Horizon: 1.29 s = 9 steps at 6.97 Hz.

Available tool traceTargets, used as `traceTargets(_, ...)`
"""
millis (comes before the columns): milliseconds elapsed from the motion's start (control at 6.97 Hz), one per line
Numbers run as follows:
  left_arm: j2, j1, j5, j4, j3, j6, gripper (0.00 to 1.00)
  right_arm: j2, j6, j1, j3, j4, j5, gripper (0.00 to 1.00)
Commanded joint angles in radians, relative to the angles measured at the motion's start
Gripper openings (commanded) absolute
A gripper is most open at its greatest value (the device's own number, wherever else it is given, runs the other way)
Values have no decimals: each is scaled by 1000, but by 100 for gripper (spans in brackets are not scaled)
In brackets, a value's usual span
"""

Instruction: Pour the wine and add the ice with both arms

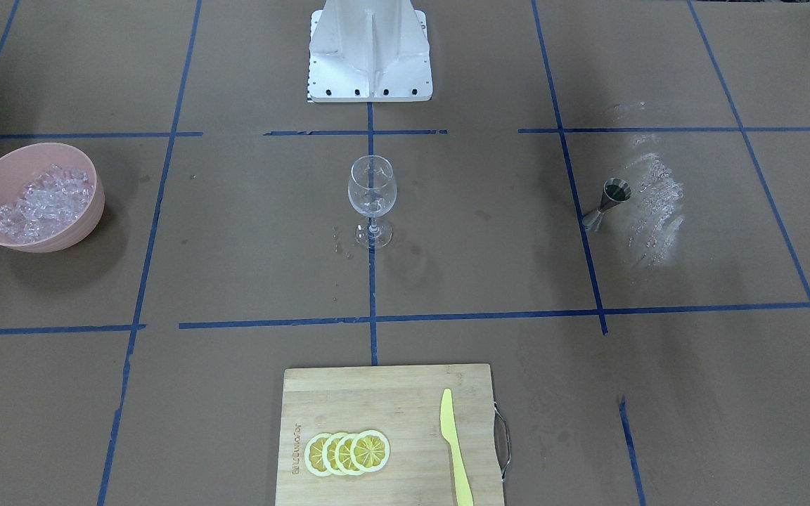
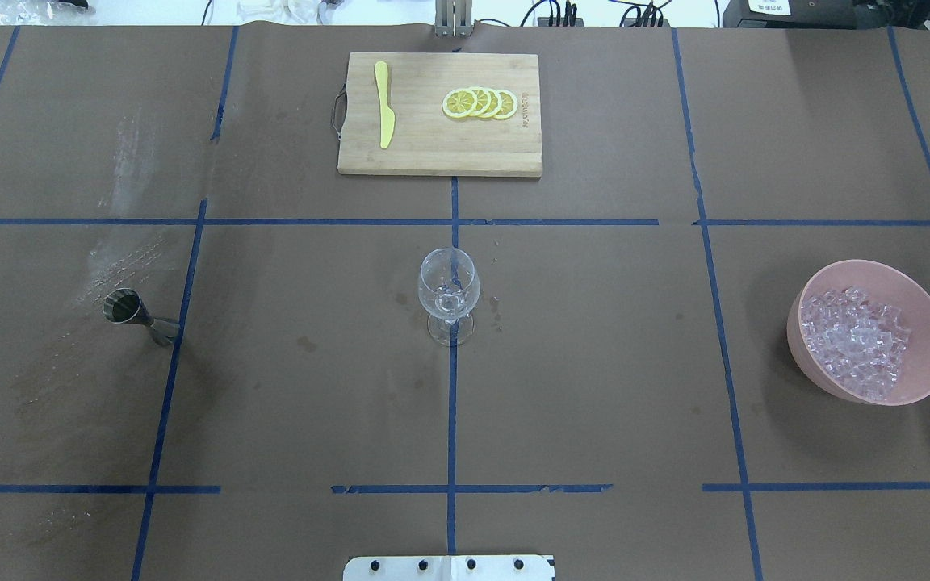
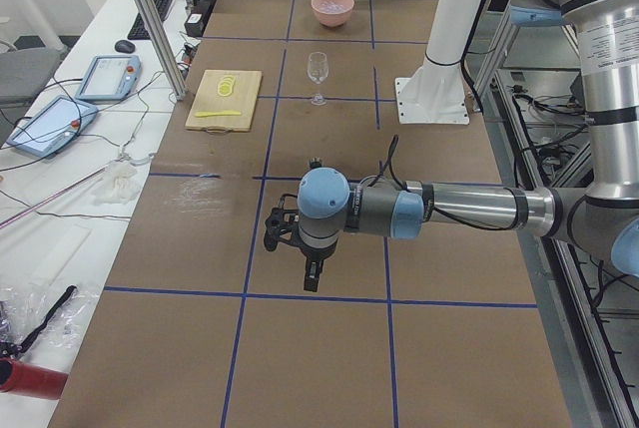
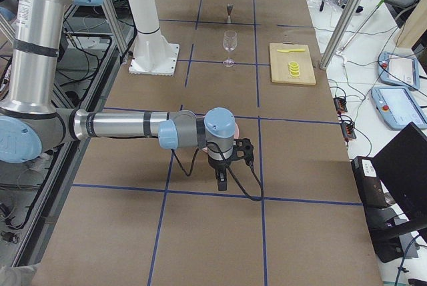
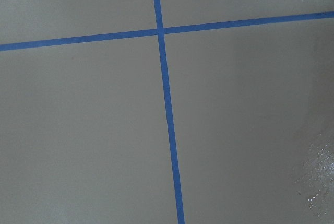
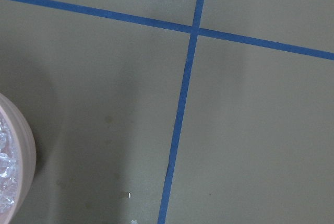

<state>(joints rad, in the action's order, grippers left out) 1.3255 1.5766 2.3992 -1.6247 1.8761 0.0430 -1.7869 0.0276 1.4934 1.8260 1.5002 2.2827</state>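
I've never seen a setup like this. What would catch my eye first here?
Probably the pink bowl heaped with glittering clear ice cubes, at the table's end on the robot's right. A clear wine glass stands upright at the centre. Beyond it, a wooden cutting board carries overlapping yellow lemon slices and a yellow knife.
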Motion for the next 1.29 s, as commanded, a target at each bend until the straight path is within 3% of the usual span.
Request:
traceTargets(0,3,2,-3,-1,20,0,100,1,-1,-1,1,-2,0,100)
traceTargets(287,4,28,-3,-4,24,3,100,18,0,1,9,-26,0,100)
traceTargets(431,0,60,-68,-45,49,40,100,18,-1,-1,13,-87,0,100)
traceTargets(574,3,59,-197,-106,55,43,100,17,-5,1,13,-160,0,100)
traceTargets(718,41,59,-199,-118,63,46,100,21,-5,-1,15,-178,0,100)
traceTargets(861,70,57,-199,-185,58,48,100,20,-5,-1,15,-179,1,100)
traceTargets(1005,78,54,-196,-333,32,46,100,20,-5,-1,15,-179,3,100)
traceTargets(1148,83,49,-130,-504,-26,44,100,18,-3,1,18,-179,3,100)
